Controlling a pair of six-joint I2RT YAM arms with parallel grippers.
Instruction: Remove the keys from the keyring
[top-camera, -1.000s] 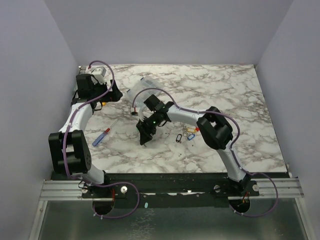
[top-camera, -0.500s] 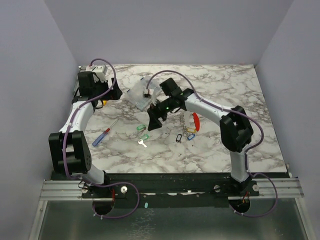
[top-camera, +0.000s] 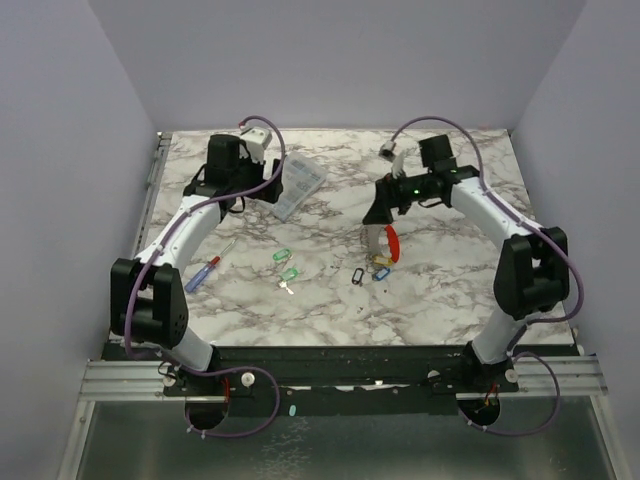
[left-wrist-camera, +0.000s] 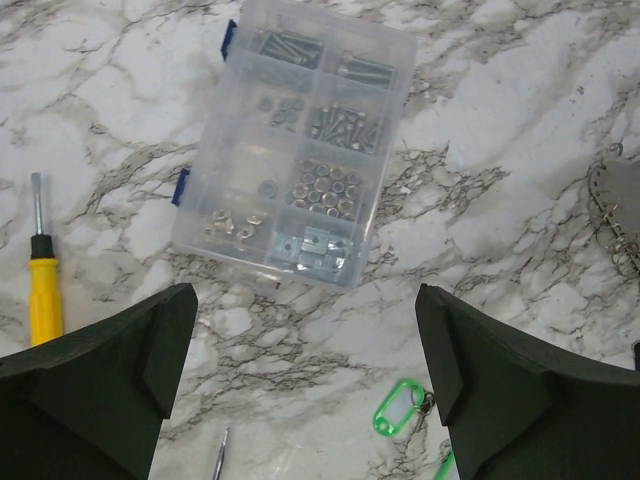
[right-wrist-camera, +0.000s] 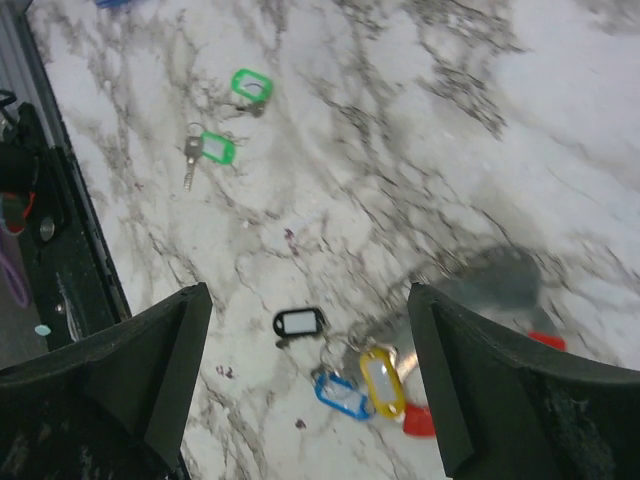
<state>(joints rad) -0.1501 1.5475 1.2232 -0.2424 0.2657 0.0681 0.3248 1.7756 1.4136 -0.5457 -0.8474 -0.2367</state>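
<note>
Roughly halfway, by the look of it: the right fingers (right-wrist-camera: 110, 390) are spread wide with nothing between them, hovering above the tabletop (right-wrist-camera: 450, 150). Right below the gap between them lies the keyring (right-wrist-camera: 340, 345), a thin silvery loop, blurred here, beside its red fob (right-wrist-camera: 417, 421). The black-tagged key (right-wrist-camera: 298, 322), blue-tagged key (right-wrist-camera: 341, 393) and yellow-tagged key (right-wrist-camera: 381, 380) crowd around it. They seem still attached, though the black one sits slightly off and I cannot tell if it is free. Well beyond the fingertips, two green-tagged keys (right-wrist-camera: 216, 148) lie loose, clear of the ring, so those count as done. The left fingers (left-wrist-camera: 90, 390) are also wide open and empty, hanging over a clear plastic box (left-wrist-camera: 300, 140), with a yellow-handled screwdriver (left-wrist-camera: 45, 290) just outside one finger.
</note>
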